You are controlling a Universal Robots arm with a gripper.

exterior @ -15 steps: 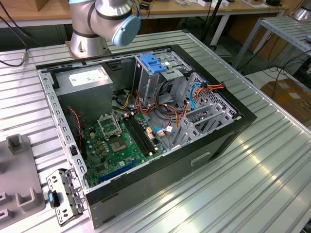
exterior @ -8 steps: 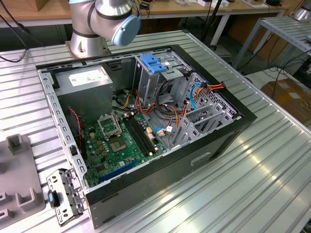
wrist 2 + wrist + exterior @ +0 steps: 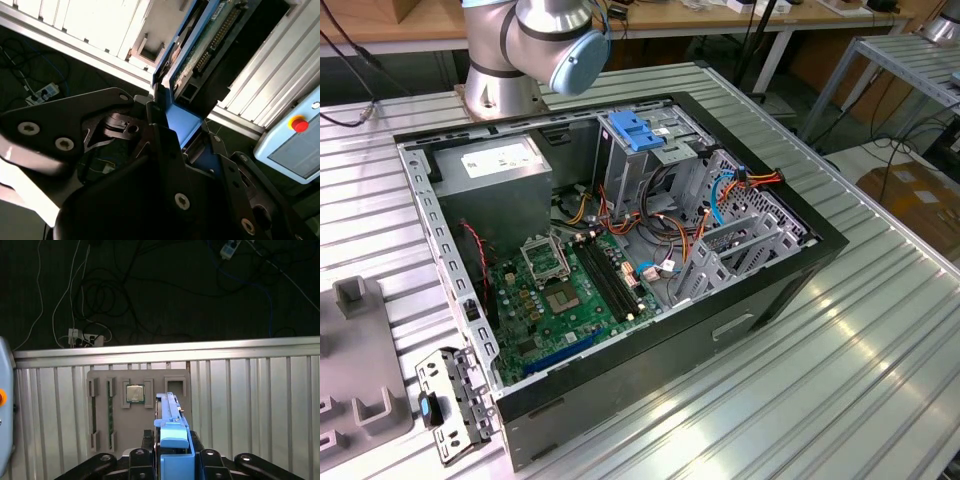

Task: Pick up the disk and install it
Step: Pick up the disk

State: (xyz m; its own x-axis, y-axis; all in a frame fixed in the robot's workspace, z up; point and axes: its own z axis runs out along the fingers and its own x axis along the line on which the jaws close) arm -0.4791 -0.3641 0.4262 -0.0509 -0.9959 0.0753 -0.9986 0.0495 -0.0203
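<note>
Your gripper (image 3: 174, 455) is clamped on the disk (image 3: 169, 412), squeezing its blue carrier (image 3: 182, 125), edge-on over the grey tray (image 3: 100, 382). I'd judge it a stiff, dense slab with a fragile exposed circuit board (image 3: 200, 50). That carrier is the place to hold.

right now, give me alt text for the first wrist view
A flat grey metal disk in a bright blue plastic carrier, seen edge-on, is clamped between the black jaws in front of a ribbed aluminium table. On it lies a grey parts tray holding a square processor chip.
</note>
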